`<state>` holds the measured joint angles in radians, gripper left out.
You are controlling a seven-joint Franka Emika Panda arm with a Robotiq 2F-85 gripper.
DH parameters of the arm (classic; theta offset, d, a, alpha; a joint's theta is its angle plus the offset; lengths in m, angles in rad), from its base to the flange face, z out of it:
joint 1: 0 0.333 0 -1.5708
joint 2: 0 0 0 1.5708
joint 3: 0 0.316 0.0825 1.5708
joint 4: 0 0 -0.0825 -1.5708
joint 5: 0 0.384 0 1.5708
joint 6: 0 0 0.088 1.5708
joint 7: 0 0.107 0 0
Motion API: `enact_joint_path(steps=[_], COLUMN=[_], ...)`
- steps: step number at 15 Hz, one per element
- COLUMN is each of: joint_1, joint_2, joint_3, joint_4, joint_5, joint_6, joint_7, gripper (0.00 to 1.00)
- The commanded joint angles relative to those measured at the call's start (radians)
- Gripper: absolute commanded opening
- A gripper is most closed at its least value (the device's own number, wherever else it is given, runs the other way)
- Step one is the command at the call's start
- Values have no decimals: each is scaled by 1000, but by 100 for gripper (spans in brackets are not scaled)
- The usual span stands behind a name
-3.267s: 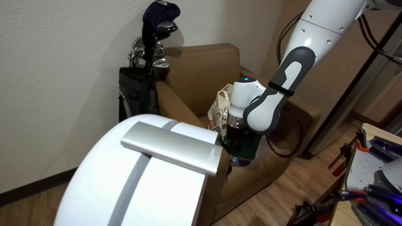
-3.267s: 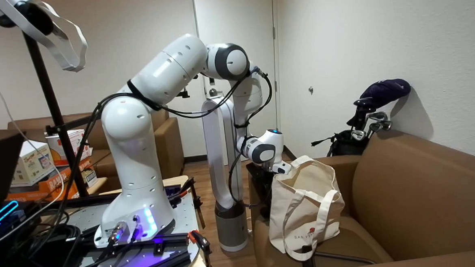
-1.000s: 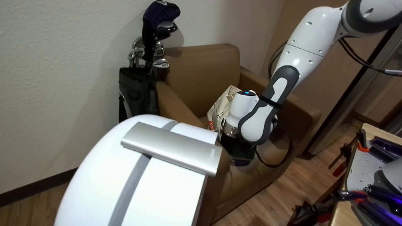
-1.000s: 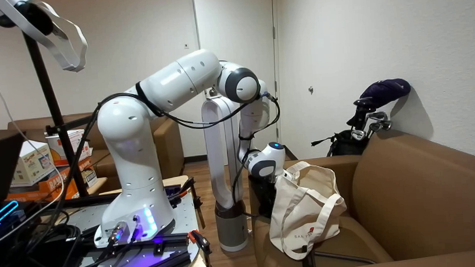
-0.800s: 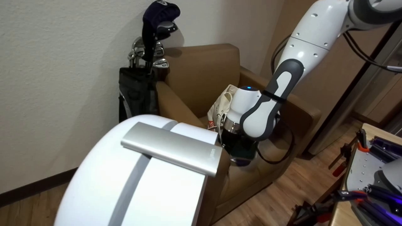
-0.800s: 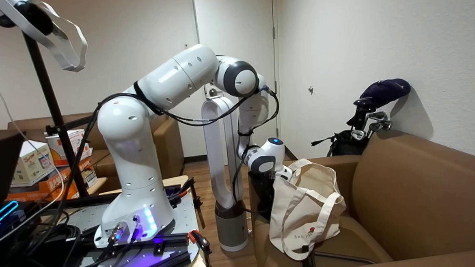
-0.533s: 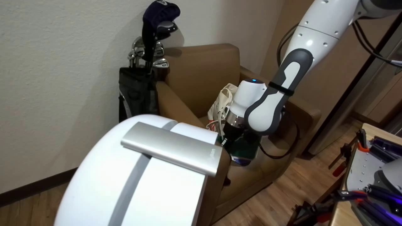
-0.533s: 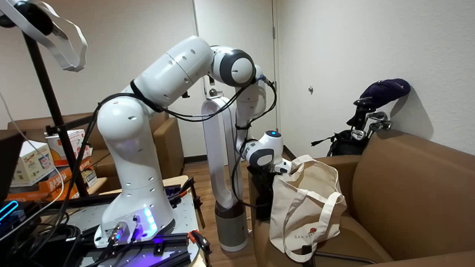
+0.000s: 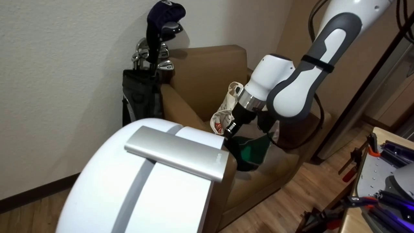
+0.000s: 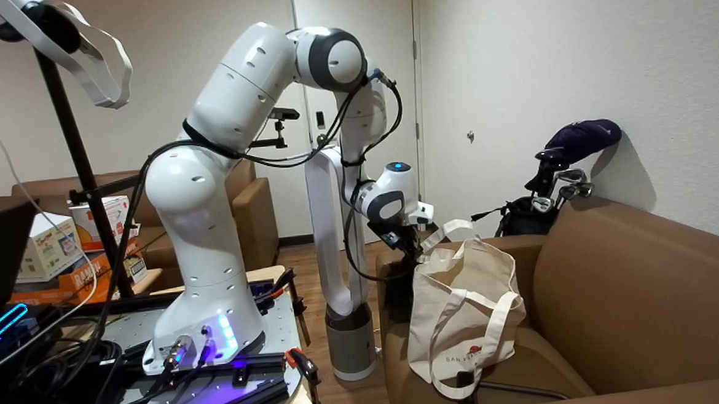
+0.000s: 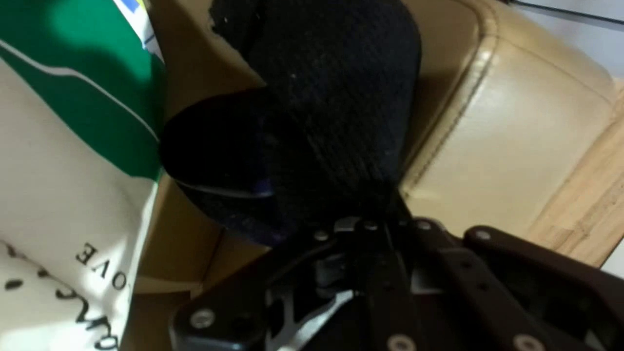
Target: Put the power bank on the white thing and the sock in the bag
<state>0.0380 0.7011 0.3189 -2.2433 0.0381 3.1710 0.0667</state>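
In the wrist view, the gripper has its jaws brought nearly together, and between their tips it pinches the sock, which is dark and folded over itself. The cloth spreads from the tips above the brown armchair, with the pale, printed bag on the left of it. So the sock is outside the bag, just beside its green part; whether these two are touching, I cannot tell. In an exterior view, the gripper points downward at a tilt. The power bank lies flat on the white thing, across its grey band, and one end reaches past the edge. The bag stands on the armchair, its mouth open upward; in an exterior view, one handle rises near the gripper, while the other hangs over the front. In both exterior views, a golf bag with clubs stands near the armchair.
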Motion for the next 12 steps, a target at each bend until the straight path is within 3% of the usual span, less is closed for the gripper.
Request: enact_joint_path(steps=[1,3,7,9,12], joint_1=[-29,-11,-83,-79,-38], joint_2=[-177,-257,-390,-450,-543], joint_3=[58,62,190,209,169], joint_4=[-113,-138,-165,-174,-188], joint_5=[34,39,30,36,39], joint_6=[49,63,31,47,76], joint_7=[24,46,60,85,139], gripper=[7,6,7,6,7])
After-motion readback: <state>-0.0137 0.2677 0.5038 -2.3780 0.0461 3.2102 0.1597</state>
